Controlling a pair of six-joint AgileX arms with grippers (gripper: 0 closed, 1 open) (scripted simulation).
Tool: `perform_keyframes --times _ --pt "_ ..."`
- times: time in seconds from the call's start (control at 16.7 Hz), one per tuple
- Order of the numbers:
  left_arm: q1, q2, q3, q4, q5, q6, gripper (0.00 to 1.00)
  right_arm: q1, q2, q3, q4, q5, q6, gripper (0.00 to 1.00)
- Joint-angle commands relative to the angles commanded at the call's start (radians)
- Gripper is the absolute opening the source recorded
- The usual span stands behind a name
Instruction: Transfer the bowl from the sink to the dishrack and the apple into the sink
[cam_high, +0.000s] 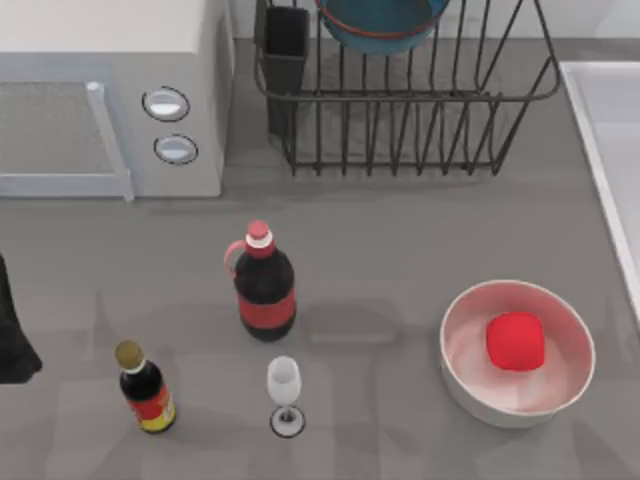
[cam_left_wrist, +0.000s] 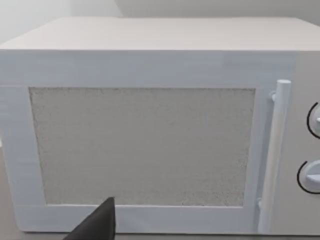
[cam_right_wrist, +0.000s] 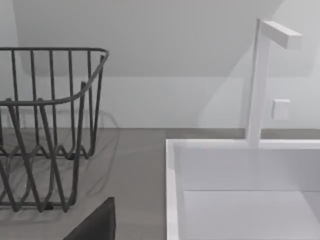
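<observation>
A: The bowl (cam_high: 385, 25) is seen at twelve o'clock of the top view, teal-blue with its reddish line, seated among the upright bars of the dishrack (cam_high: 400, 110). The black utensil cup (cam_high: 286, 55) is fixed at the rack's ten o'clock corner.

B: And the apple (cam_high: 516, 340)?

A: It is found at four o'clock, resting inside the white bowl (cam_high: 517, 352), well apart from the sink (cam_high: 607, 150), whose pale rim runs along the three o'clock edge.

B: The arms, now.

A: A dark piece of the left arm (cam_high: 12, 330) is caught at the nine o'clock edge of the top view. Whether either gripper is open or closed cannot be told; in each wrist view just a dark finger tip is glimpsed, left (cam_left_wrist: 97, 225) and right (cam_right_wrist: 95, 222).

B: What is offered by the wrist views that is kept from the top?

A: The microwave (cam_left_wrist: 150, 130) is faced head-on from the left wrist: speckled door and upright handle. From the right wrist, the rack's end is seen beside the sink basin, with a white faucet (cam_right_wrist: 262, 75) standing at its back rim.

B: Anything else on the table (cam_high: 380, 260)?

A: A red-capped dark bottle (cam_high: 264, 285) at centre, a wine glass (cam_high: 285, 392) at its six o'clock, and a small sauce bottle (cam_high: 146, 388) at seven o'clock.
</observation>
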Motion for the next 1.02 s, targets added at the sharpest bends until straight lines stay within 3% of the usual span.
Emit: perform_keyframes --times 0.66,1.02 --pt "0.0 0.0 0.0 0.0 0.0 0.0 1.0 0.003 0.009 0.007 -0.007 0.0 0.003 1.0" --pt "0.0 0.0 0.0 0.0 0.0 0.0 1.0 0.072 0.25 0.182 -0.155 0.0 0.073 1.0"
